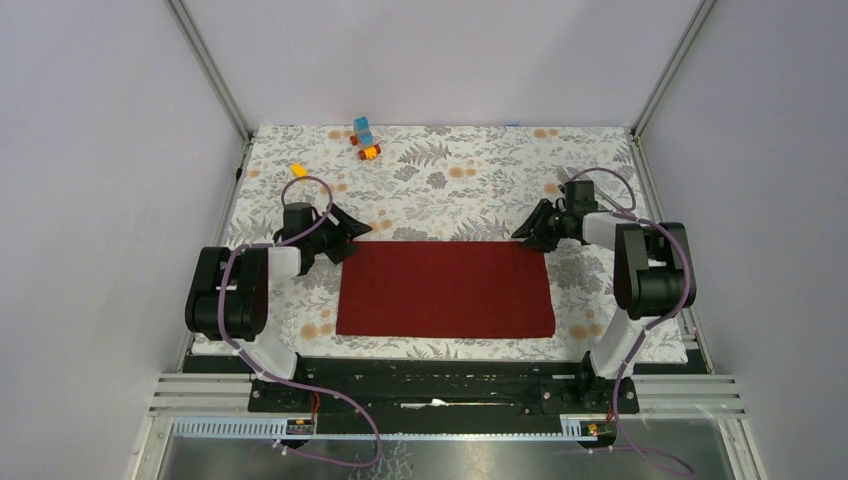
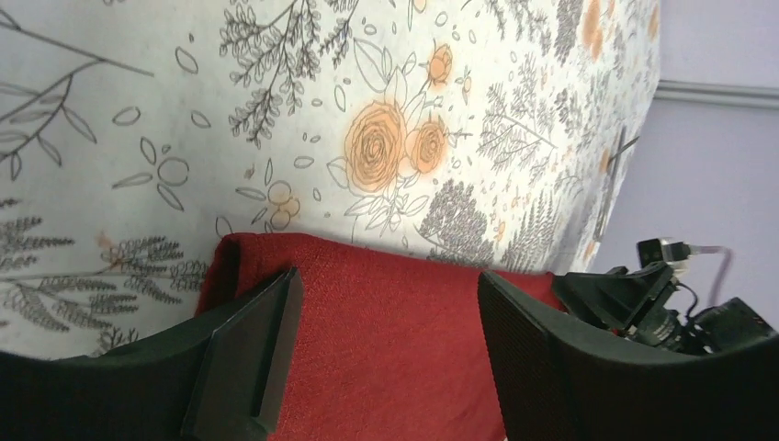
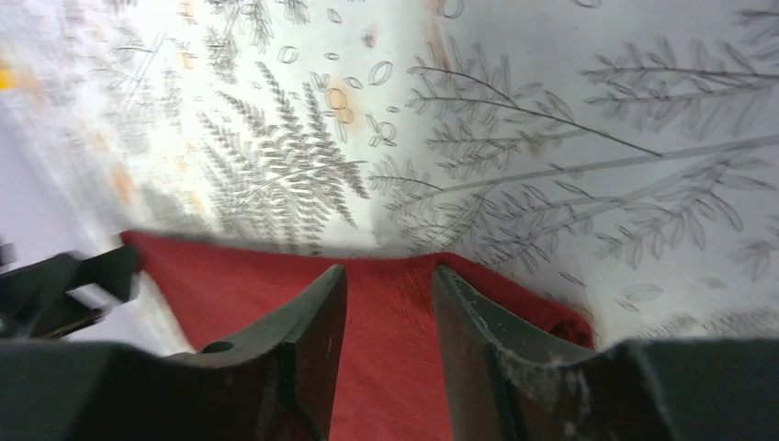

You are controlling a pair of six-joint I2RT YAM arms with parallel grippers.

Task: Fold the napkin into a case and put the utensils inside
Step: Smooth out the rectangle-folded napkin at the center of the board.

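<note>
1. Presently, the napkin (image 1: 445, 288) is lying flat mid-table, not yet being folded into a case.
2. Its far corners are being straddled: left gripper (image 2: 386, 303) wide, right gripper (image 3: 388, 285) narrower, nothing clamped.
3. Utensils are being shown.

left arm (image 1: 228, 292) & right arm (image 1: 650, 272): blk joints, white links, purple cable (image 1: 306, 180) looped on each. left gripper (image 2: 386, 277), right gripper (image 3: 388, 272): matte blk wedge fingers (image 2: 248, 358). blk bases (image 1: 282, 396) at 6 o'clock.
</note>
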